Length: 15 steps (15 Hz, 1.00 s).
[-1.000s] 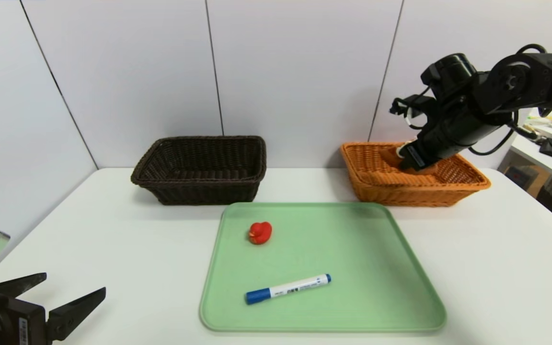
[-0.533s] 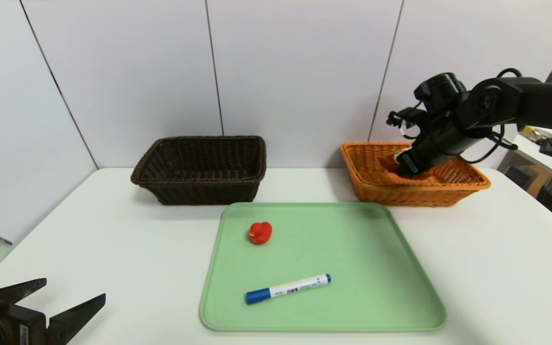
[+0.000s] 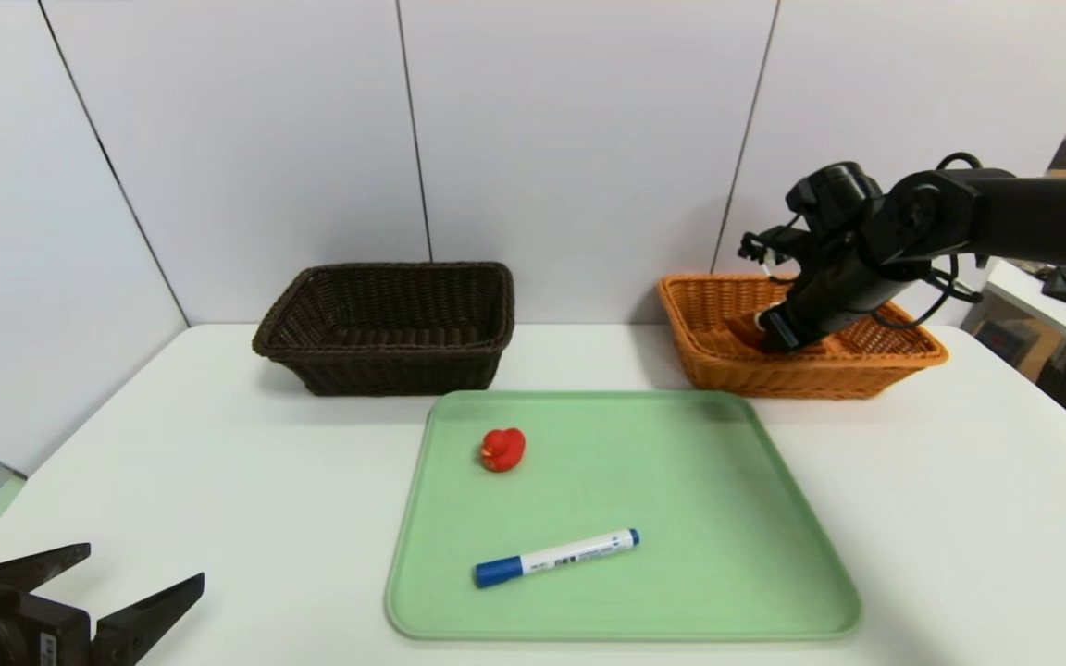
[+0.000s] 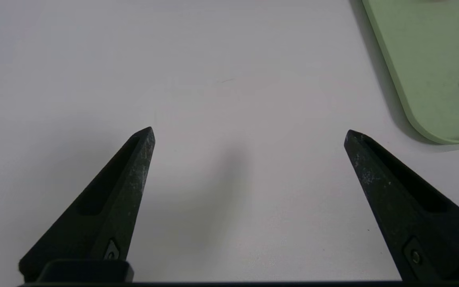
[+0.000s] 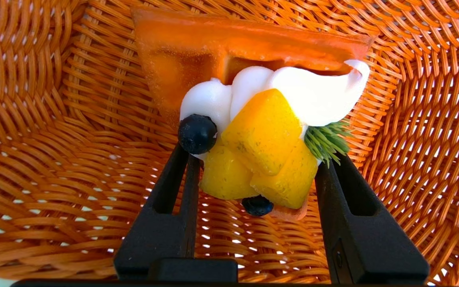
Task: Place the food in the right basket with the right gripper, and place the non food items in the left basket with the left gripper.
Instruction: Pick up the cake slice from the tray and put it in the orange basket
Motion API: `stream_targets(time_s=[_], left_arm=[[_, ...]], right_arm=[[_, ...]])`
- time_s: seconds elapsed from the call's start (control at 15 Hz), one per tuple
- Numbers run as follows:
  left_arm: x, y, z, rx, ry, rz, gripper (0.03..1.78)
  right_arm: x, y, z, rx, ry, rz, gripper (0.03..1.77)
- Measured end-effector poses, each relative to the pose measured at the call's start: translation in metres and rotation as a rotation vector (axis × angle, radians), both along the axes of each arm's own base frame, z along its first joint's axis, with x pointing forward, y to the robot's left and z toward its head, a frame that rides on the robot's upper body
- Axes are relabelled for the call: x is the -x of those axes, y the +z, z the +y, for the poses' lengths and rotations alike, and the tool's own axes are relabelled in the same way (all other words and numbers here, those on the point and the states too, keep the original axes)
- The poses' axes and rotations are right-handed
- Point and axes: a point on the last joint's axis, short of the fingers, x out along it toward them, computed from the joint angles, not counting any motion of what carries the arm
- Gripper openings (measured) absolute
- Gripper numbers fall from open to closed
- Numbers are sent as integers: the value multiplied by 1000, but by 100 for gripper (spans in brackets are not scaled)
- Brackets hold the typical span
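we see the right gripper (image 3: 760,335) dipped inside the orange basket (image 3: 903,356) at the back right of the white table (image 3: 959,518), its fingers (image 5: 173,187) clamped on the waffle wedge (image 5: 261,119), cream and fruit facing the wrist camera. whether the wedge touches the weave, we cannot tell. the left gripper (image 4: 249,133) hangs low at the near left over bare table, jaws spread wide, holding nothing. red duck (image 3: 502,450) and marker pen (image 3: 556,558) lie apart on the green tray (image 3: 774,573). dark basket (image 3: 385,370) sits back left.
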Motion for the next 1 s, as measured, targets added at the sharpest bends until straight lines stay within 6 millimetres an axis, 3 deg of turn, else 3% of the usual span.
stream_targets(time_s=[0.8,1.0], left_arm=[[-1,0,0,0,-2,1,169],[-1,0,0,-1,-1,3,169]], right_arm=[[0,-1,3,-5,7,1,84],[0,-2,2,-5,2,-1,110]])
